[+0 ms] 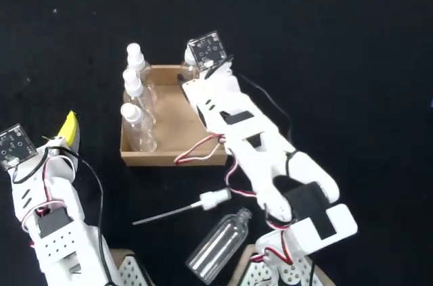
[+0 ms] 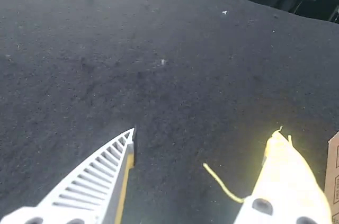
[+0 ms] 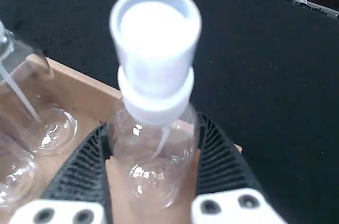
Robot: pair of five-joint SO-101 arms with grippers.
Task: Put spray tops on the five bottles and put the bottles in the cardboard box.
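Here, high view: three capped bottles (image 1: 139, 107) line the cardboard box (image 1: 172, 156) at its 9 o'clock wall, an uncapped bottle (image 1: 218, 245) and spray top (image 1: 213, 198) lie at its 5 o'clock; left wrist view: left gripper (image 2: 204, 134) spread above the table (image 2: 159, 49); right wrist view: right gripper (image 3: 153, 134) clamps a fourth capped bottle (image 3: 154, 49) at the box's rim.

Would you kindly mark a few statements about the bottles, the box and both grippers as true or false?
1. Three capped bottles stand inside the cardboard box. True.
2. The right gripper is empty. False: it is shut on a fourth bottle, which has its top on.
3. An uncapped bottle lies on the table. True.
4. The left gripper holds the loose spray top. False: it is open over bare table, and the spray top lies beside the uncapped bottle.
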